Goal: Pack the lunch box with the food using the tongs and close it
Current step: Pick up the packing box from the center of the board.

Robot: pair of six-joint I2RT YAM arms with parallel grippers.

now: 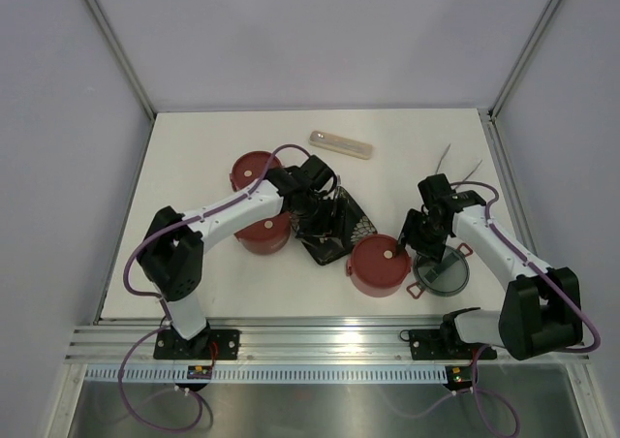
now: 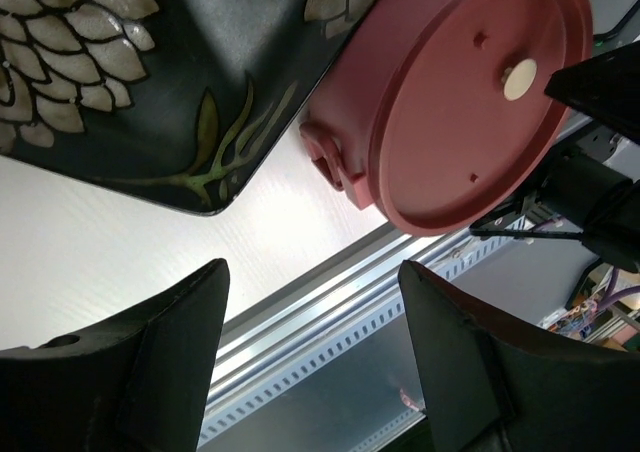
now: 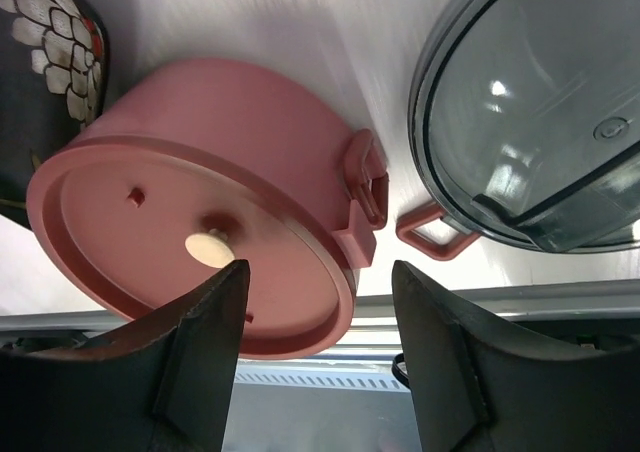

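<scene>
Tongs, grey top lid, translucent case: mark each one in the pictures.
tongs [image 1: 444, 159]: top view, on one slim metal arm.
grey top lid [image 3: 535, 102]: right wrist view, on its glossy face.
translucent case [image 1: 341, 144]: top view, middle of its long body.

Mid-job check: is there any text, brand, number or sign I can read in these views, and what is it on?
No readable text in any view.
Red bowl lid: plain, no marking.
Black plate: flower pattern only, no words.
Grey top lid: one small moulded round mark, no legible letters.
Small tags by the arm bases: too small to read.
</scene>
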